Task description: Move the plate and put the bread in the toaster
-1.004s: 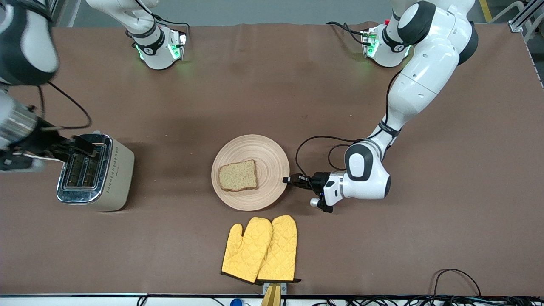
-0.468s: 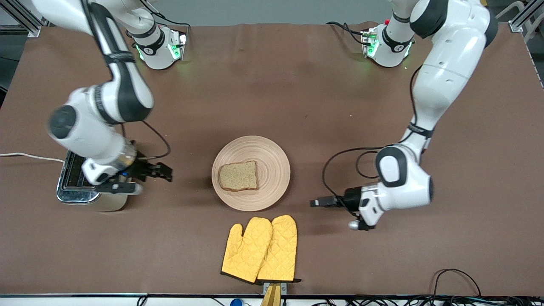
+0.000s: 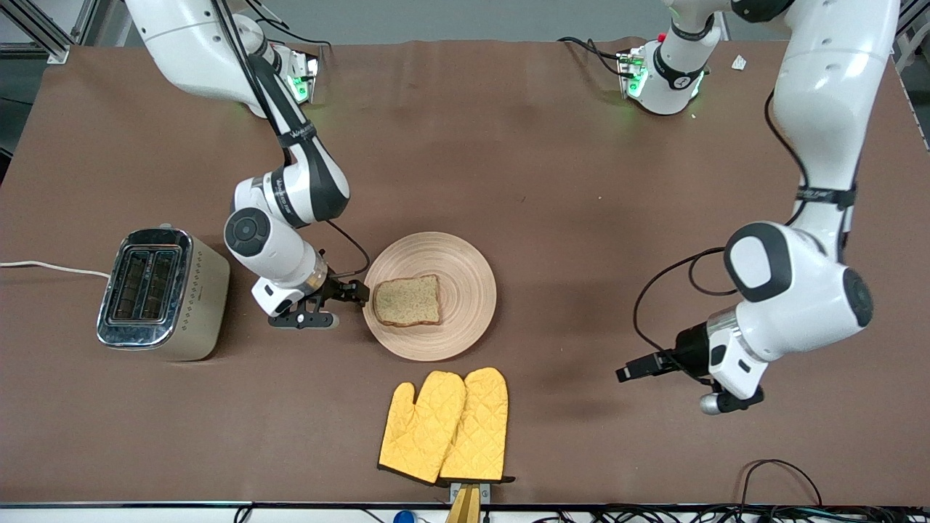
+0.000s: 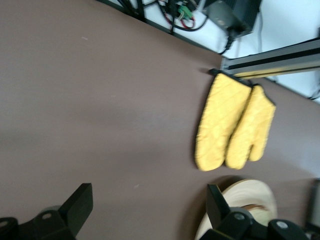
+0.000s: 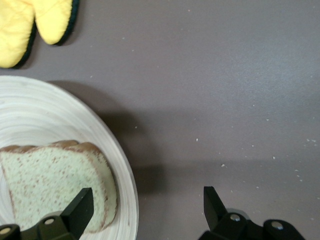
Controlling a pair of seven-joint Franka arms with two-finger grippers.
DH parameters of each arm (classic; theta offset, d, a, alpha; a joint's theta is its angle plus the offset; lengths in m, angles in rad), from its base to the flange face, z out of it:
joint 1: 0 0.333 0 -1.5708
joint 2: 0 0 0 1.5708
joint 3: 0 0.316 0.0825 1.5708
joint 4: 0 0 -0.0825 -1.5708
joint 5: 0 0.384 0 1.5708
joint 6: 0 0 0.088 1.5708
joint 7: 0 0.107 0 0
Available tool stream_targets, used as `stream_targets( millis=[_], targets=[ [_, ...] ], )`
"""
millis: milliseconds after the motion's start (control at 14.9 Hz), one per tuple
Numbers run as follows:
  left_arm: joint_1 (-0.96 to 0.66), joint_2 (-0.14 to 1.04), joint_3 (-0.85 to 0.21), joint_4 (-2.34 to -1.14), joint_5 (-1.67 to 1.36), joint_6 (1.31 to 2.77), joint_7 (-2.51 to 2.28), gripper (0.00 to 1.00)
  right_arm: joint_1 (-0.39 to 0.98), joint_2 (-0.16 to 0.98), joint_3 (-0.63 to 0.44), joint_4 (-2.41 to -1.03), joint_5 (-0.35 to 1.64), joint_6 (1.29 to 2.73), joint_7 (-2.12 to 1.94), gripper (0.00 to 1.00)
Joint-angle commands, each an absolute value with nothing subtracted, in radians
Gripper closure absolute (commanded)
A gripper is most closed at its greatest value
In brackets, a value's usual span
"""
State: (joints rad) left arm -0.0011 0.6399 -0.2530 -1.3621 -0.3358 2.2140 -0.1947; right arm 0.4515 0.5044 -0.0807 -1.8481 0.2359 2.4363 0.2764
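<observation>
1. Front view is showing the plate (image 3: 465, 269) lying near the middle of the brown table (image 3: 508, 160), with the bread (image 3: 407, 300) resting flat on it, toward the toaster's side.
2. The right gripper (image 3: 357, 293) is sitting low at the plate's rim on the toaster side, its fingers standing apart and holding nothing; in the right wrist view one fingertip (image 5: 80, 207) is showing over the bread's (image 5: 50, 180) crust edge and the other over bare table just off the plate (image 5: 60, 115).
3. The left gripper (image 3: 631, 370) is hanging over bare table well apart from the plate, toward the left arm's end, fingers apart and empty.
4. The toaster (image 3: 163, 294) is standing well apart from the plate, toward the right arm's end, both slots facing up, its white cord (image 3: 51, 266) running off the table edge.
5. A pair of yellow oven mitts (image 3: 447, 425) is lying nearer the front camera than the plate, close to it but not touching; the left wrist view is showing them (image 4: 232, 122) beside the plate's edge (image 4: 255, 192).
6. Nothing is standing between the plate and the toaster except the right gripper.
7. Cables (image 3: 785, 472) are trailing along the table's camera-side edge.
</observation>
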Motion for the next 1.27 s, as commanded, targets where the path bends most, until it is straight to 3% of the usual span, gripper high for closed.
stream_targets(
  millis=[0, 268, 468, 669, 1004, 1204],
  targets=[
    [-0.015, 0.511, -0.236, -1.396, -0.089, 2.062, -0.259, 0.00, 0.460, 0.508, -0.084, -1.823, 0.317, 2.433, 0.276, 0.17],
    [-0.006, 0.356, -0.238, -1.396, 0.046, 1.830, -0.247, 0.00, 0.500, 0.535, -0.086, -1.784, 0.314, 2.436, 0.272, 0.30],
    [0.025, 0.244, -0.232, -1.400, 0.045, 1.758, -0.230, 0.00, 0.548, 0.560, -0.087, -1.764, 0.305, 2.439, 0.270, 0.34],
    [0.017, 0.138, -0.171, -1.414, 0.043, 1.626, -0.116, 0.00, 0.541, 0.563, -0.087, -1.770, 0.298, 2.451, 0.272, 0.43],
    [0.026, -0.043, -0.153, -1.586, 0.041, 1.595, -0.058, 0.00, 0.545, 0.574, -0.091, -1.778, 0.220, 2.465, 0.262, 0.45],
    [0.023, -0.077, -0.153, -1.608, 0.035, 1.574, -0.072, 0.00, 0.546, 0.581, -0.089, -1.786, 0.213, 2.462, 0.270, 0.45]
  ],
)
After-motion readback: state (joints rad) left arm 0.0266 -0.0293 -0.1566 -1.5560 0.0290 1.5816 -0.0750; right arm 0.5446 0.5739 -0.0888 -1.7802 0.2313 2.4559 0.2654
